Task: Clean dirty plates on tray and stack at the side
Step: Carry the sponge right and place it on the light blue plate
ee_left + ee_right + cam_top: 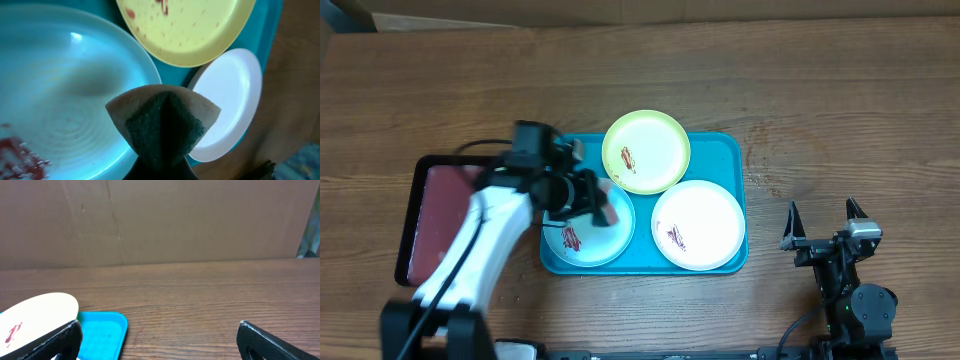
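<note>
Left gripper is seen clamped on a folded sponge, tan outside and dark green along the fold. The sponge is held over the light blue plate, at the side nearest the lime green plate; whether contact is made cannot be told. A reddish-brown smear is seen on the blue plate's other side, apart from the sponge. The green plate and the white plate are each marked by a small smear as well. All three plates are carried on the turquoise tray, with the green plate's rim beside the blue one. A dark red tray is placed just beside it, under the left arm. Right gripper is held spread wide and empty above the wooden table, well apart from the tray.
</note>
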